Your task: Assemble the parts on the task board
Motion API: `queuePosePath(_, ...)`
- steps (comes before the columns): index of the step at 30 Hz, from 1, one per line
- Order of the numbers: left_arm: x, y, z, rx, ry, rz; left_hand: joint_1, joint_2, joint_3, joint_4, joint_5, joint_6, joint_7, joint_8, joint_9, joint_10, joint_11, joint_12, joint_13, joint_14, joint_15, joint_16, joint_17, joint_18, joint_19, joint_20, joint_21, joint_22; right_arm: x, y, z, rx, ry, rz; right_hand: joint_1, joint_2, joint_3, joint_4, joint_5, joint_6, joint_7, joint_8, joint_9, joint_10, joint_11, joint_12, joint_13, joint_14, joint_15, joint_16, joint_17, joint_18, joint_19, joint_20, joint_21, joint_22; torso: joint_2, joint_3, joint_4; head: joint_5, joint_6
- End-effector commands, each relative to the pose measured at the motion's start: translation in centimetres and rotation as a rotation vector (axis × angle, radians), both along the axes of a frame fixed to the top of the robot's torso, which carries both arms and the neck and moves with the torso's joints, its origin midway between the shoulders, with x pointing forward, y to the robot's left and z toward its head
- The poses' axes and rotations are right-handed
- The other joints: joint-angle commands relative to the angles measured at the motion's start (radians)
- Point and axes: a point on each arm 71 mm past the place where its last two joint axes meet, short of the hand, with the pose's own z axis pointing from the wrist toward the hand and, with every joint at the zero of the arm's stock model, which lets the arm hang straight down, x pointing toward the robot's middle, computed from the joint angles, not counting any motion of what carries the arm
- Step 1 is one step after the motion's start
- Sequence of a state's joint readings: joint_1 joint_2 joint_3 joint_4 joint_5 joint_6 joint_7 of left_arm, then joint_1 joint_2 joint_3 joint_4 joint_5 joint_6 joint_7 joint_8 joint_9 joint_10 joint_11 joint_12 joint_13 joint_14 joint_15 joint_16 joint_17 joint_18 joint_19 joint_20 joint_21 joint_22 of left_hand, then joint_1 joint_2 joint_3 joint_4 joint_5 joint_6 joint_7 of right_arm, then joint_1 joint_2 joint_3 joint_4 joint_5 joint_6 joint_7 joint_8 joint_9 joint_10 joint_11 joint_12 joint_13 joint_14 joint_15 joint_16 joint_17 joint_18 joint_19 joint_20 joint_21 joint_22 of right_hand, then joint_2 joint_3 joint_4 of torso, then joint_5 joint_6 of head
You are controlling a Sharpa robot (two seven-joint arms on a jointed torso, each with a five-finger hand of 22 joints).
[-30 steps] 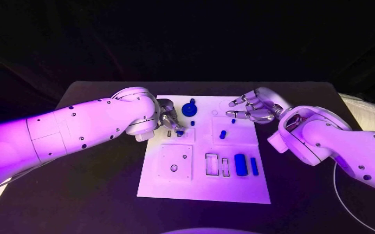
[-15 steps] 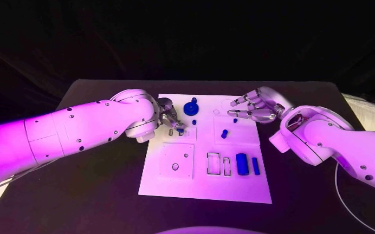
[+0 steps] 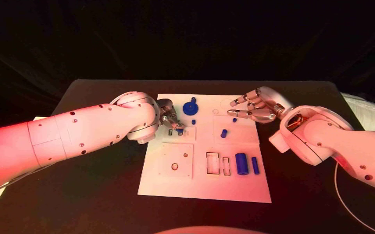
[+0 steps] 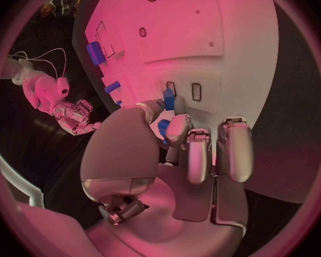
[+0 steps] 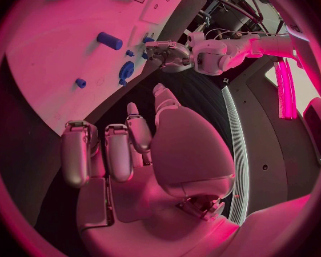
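Little has shifted over the last second — the left hand [image 3: 170, 119] stays at the task board's [image 3: 205, 185] far left quarter, having eased only slightly, and the right hand [image 3: 254, 108] keeps its hover over the far right corner.

In the left wrist view the left hand [image 4: 182, 154] pinches a small blue part [image 4: 168, 100] between thumb and fingertip; the part stands on end right at a pair of narrow slots [image 4: 183, 90] in the board. Its long axis looks roughly upright, so I judge the coming move a short straight push down into the nearer slot.

The right hand holds nothing, fingers loosely apart — well away from that slot, above the board's far right area.
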State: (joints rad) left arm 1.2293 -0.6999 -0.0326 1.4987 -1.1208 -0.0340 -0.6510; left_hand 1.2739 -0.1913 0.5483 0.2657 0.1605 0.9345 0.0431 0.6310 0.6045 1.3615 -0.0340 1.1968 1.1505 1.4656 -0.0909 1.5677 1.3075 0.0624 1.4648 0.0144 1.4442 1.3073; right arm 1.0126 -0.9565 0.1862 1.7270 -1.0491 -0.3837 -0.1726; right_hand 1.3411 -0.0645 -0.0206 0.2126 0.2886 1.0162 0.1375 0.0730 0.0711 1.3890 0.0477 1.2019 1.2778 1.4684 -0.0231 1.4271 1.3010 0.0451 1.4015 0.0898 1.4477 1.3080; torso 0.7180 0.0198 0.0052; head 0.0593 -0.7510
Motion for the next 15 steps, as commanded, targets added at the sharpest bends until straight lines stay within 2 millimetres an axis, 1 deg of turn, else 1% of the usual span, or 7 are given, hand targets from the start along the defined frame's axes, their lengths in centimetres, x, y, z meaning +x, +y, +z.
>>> queuePosePath(1,-0.14,-0.16,-0.21,0.035,0.002,-0.033,-0.001,0.011,0.166,-0.16,0.0,0.004,-0.006,0.002,0.0,0.004,-0.001,0.001,-0.002,0.105,0.001,0.003,0.263,-0.02,0.018,0.008,0.005,0.105,-0.07,0.15,-0.06,0.0,0.0,0.014,-0.001,0.005,-0.005,-0.003,0.005,0.006,-0.001,0.004,0.001,-0.007,0.002,-0.005,-0.001,0.048,0.001,-0.004,0.0,0.014,-0.007,0.0,-0.003,0.015,0.0,-0.0009,0.001,0.0,-0.005)
queuePosePath(5,-0.22,-0.17,-0.31,0.047,0.017,-0.045,-0.002,0.01,0.168,-0.162,-0.001,0.004,-0.006,0.002,0.001,0.003,-0.001,-0.002,-0.005,0.105,0.001,0.003,0.263,-0.019,0.017,0.008,0.004,0.103,-0.07,0.18,-0.15,0.0,0.002,0.015,-0.001,0.005,-0.005,-0.003,0.005,0.006,-0.001,0.004,0.001,-0.007,0.002,-0.005,-0.001,0.048,0.001,-0.004,0.0,0.014,-0.007,0.0,-0.003,0.015,0.0,-0.0009,0.0016,0.001,-0.008)
queuePosePath(6,-0.24,-0.16,-0.33,0.05,0.02,-0.048,-0.002,0.01,0.168,-0.162,-0.001,0.004,-0.006,0.003,0.001,0.003,-0.001,-0.002,-0.005,0.105,0.001,0.003,0.263,-0.019,0.017,0.008,0.004,0.103,-0.08,0.19,-0.18,0.0,0.003,0.016,-0.002,0.005,-0.006,-0.002,0.005,0.006,-0.001,0.004,0.001,-0.007,0.002,-0.005,-0.002,0.048,0.001,-0.005,0.0,0.014,-0.007,0.0,-0.003,0.015,0.0,0.0,0.0008,0.003,-0.009)
queuePosePath(9,-0.28,-0.1,-0.39,0.058,0.028,-0.054,-0.003,0.01,0.169,-0.163,-0.001,0.004,-0.006,0.003,0.001,0.003,-0.001,-0.003,-0.006,0.105,0.001,0.003,0.263,-0.019,0.016,0.008,0.003,0.102,-0.12,0.26,-0.28,-0.001,0.009,0.02,-0.004,0.005,-0.008,0.0,0.005,0.006,-0.001,0.004,0.001,-0.007,0.003,-0.006,-0.002,0.048,0.001,-0.005,-0.001,0.015,-0.008,0.0,-0.004,0.014,0.0,-0.0001,0.0006,0.003,-0.011)
queuePosePath(11,-0.29,-0.08,-0.42,0.064,0.032,-0.059,-0.003,0.009,0.169,-0.164,-0.001,0.004,-0.006,0.003,0.001,0.003,-0.001,-0.004,-0.007,0.105,0.001,0.003,0.263,-0.018,0.014,0.008,0.001,0.099,-0.13,0.3,-0.33,-0.002,0.012,0.022,-0.007,0.006,-0.011,0.003,0.003,0.006,-0.002,0.004,0.001,-0.008,0.003,-0.006,-0.003,0.048,0.001,-0.007,-0.003,0.015,-0.008,0.0,-0.005,0.013,0.0,0.0001,0.0009,0.003,-0.009)
queuePosePath(15,-0.34,-0.1,-0.46,0.074,0.037,-0.068,-0.003,0.009,0.169,-0.164,-0.001,0.004,-0.006,0.003,0.001,0.002,-0.001,-0.004,-0.008,0.105,0.001,0.003,0.263,-0.018,0.014,0.008,0.0,0.098,-0.14,0.35,-0.38,-0.003,0.015,0.024,-0.008,0.007,-0.013,0.004,0.001,0.006,-0.002,0.004,0.001,-0.008,0.002,-0.006,-0.002,0.048,0.001,-0.007,-0.003,0.015,-0.009,0.0,-0.006,0.011,0.0,-0.0001,0.0011,0.003,-0.009)
